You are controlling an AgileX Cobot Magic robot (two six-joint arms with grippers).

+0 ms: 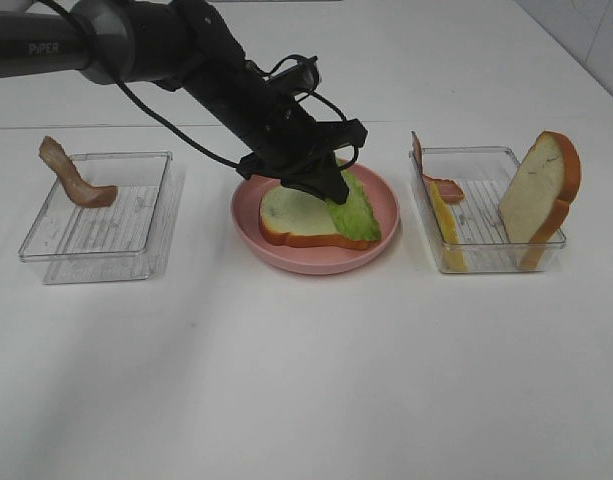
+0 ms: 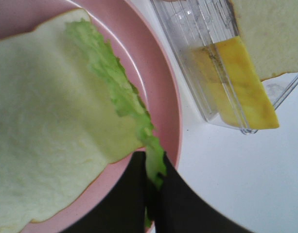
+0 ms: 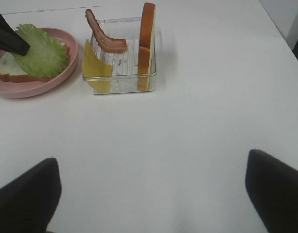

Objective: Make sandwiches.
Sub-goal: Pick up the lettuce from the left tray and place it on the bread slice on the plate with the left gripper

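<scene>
On the white table, my left pincer pinches the edge of the lettuce leaf over the bread slice on the pink plate, while my right pincer stands wide open.

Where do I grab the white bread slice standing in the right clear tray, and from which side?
Probably its top crust, from above, with the open right gripper closing across the flat faces. The white bread slice stands on edge along one wall of the clear plastic tray, so its top rises free above the rim.
</scene>
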